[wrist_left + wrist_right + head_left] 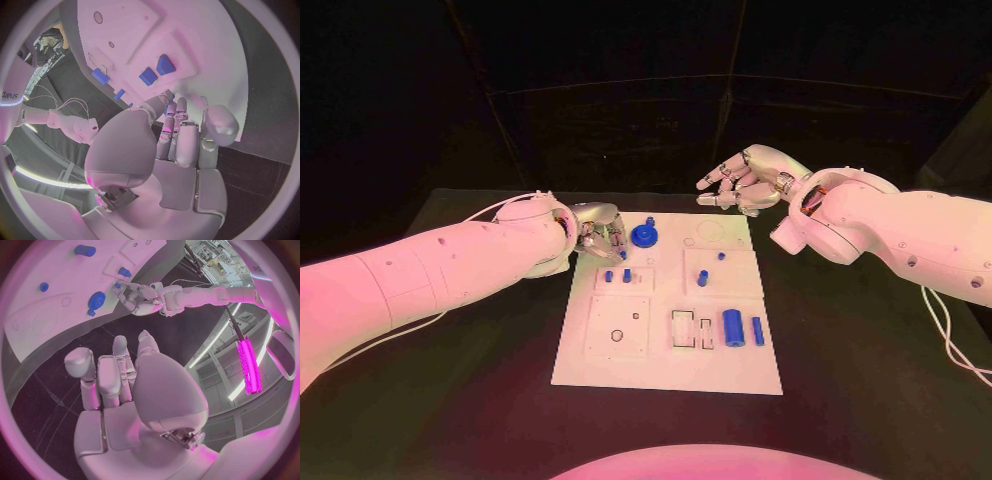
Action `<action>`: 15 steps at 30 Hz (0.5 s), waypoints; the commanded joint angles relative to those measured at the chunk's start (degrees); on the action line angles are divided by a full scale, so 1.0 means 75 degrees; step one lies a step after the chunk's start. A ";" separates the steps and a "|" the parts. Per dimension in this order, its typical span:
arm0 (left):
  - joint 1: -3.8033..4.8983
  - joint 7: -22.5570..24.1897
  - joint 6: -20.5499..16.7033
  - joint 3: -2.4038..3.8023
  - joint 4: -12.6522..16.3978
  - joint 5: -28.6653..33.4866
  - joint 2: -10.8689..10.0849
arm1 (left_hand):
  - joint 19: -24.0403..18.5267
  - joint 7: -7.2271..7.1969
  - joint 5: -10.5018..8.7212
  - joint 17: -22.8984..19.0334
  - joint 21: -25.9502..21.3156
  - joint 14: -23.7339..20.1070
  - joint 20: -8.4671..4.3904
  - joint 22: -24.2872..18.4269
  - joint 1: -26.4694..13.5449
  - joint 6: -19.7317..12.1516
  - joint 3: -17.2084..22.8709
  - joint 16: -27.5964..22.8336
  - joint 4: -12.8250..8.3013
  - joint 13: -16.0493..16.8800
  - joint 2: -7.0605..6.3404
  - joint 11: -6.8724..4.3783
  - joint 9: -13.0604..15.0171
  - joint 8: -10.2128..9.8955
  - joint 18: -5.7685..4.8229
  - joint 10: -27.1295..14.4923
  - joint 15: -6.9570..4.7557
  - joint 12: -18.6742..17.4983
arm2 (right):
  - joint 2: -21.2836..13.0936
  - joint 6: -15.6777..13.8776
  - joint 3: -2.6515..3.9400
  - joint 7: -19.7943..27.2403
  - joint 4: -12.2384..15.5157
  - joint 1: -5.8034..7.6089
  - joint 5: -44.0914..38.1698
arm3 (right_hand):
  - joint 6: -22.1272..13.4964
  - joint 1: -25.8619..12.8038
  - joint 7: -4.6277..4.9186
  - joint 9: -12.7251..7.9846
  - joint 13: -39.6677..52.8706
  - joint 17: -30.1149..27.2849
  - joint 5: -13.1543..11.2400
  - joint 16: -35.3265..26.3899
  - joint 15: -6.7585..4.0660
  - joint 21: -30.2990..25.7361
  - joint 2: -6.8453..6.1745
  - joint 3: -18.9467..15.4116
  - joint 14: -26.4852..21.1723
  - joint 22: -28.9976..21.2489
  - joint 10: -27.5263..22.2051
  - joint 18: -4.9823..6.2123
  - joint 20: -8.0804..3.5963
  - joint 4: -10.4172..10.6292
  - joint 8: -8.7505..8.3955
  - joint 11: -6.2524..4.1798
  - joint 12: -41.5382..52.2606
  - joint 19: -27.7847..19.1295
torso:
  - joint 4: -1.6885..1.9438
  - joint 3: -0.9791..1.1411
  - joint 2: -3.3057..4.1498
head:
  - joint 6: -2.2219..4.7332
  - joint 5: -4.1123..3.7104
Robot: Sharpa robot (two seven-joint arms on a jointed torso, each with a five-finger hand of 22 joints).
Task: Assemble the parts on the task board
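The white task board (661, 365) lies mid-table. My left hand (599, 232) hangs over its far left corner, fingertips pointing down beside a round blue gear part (645, 236). In the left wrist view its fingers (177, 131) lie close together toward the board edge; whether they pinch anything is hidden. Two small blue blocks (617, 276) stand just in front of that hand, also seen as the blocks (156, 70). A blue cylinder (731, 323) and a thin blue bar (757, 331) lie at the near right. My right hand (750, 180) is raised beyond the far right corner, fingers apart and holding nothing.
Small blue pegs (705, 277) stand in the board's right middle section. A square plate with a ring outline (619, 328) and a dark rectangular frame (685, 328) sit at the near side. Black table (862, 340) surrounds the board on all sides.
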 commanded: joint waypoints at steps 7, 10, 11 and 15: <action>-0.0001 -0.0063 0.0054 -0.0021 -0.0065 -0.0032 0.0040 | 0.0011 0.0083 -0.0042 -0.0034 0.0030 0.0170 0.0046 0.0019 -0.0086 -0.0139 0.0071 -0.0012 0.0010 0.0006 -0.0049 0.0029 -0.0029 -0.0209 -0.0077 0.0029 -0.0010 -0.0140 | 0.0008 0.0040 0.0004 0.0065 0.0014 0.0014 -0.0007 | -0.0003 0.0012 -0.0021 0.0011 -0.0009 0.0008 0.0048 -0.0031 -0.0045 -0.0028 0.0090 -0.0032 0.0020 -0.0006 -0.0013 0.0134 -0.0010 0.0003 0.0042 -0.0010 0.0008 -0.0058 | 0.0005 0.0001 -0.0002 | -0.0003 -0.0011; -0.0002 -0.0069 0.0072 -0.0024 -0.0066 -0.0032 0.0038 | 0.0010 0.0090 -0.0042 -0.0037 0.0035 0.0170 0.0049 0.0027 -0.0092 -0.0161 0.0078 -0.0011 0.0010 0.0007 -0.0057 0.0033 -0.0030 -0.0236 -0.0078 0.0027 -0.0007 -0.0157 | 0.0004 0.0044 0.0004 0.0060 0.0015 0.0014 -0.0007 | -0.0003 0.0012 -0.0021 0.0011 -0.0009 0.0008 0.0048 -0.0031 -0.0045 -0.0028 0.0090 -0.0032 0.0020 -0.0006 -0.0013 0.0134 -0.0010 0.0003 0.0042 -0.0010 0.0008 -0.0058 | 0.0002 0.0002 -0.0001 | -0.0003 -0.0011; -0.0003 -0.0072 0.0082 -0.0025 -0.0060 -0.0032 0.0032 | 0.0010 0.0092 -0.0042 -0.0042 0.0037 0.0169 0.0051 0.0030 -0.0094 -0.0173 0.0082 -0.0013 0.0010 0.0008 -0.0060 0.0035 -0.0031 -0.0249 -0.0079 0.0027 -0.0005 -0.0164 | 0.0001 0.0046 0.0004 0.0057 0.0014 0.0014 -0.0007 | -0.0003 0.0012 -0.0021 0.0011 -0.0009 0.0008 0.0048 -0.0031 -0.0045 -0.0028 0.0090 -0.0032 0.0020 -0.0006 -0.0013 0.0134 -0.0010 0.0003 0.0042 -0.0010 0.0008 -0.0058 | 0.0000 0.0002 0.0000 | -0.0004 -0.0012; -0.0003 -0.0089 0.0095 -0.0026 -0.0034 -0.0032 -0.0005 | 0.0006 0.0102 -0.0042 -0.0057 0.0039 0.0166 0.0056 0.0036 -0.0099 -0.0209 0.0090 -0.0017 0.0001 0.0009 -0.0088 0.0043 -0.0032 -0.0295 -0.0079 0.0023 0.0001 -0.0193 | -0.0014 0.0047 0.0004 0.0023 0.0010 0.0014 -0.0008 | 0.0014 0.0014 -0.0023 0.0015 -0.0018 -0.0001 0.0051 -0.0047 -0.0047 -0.0042 0.0097 -0.0050 0.0019 -0.0022 -0.0018 0.0137 -0.0012 0.0008 0.0057 -0.0013 0.0014 -0.0063 | 0.0003 -0.0001 0.0001 | -0.0003 -0.0018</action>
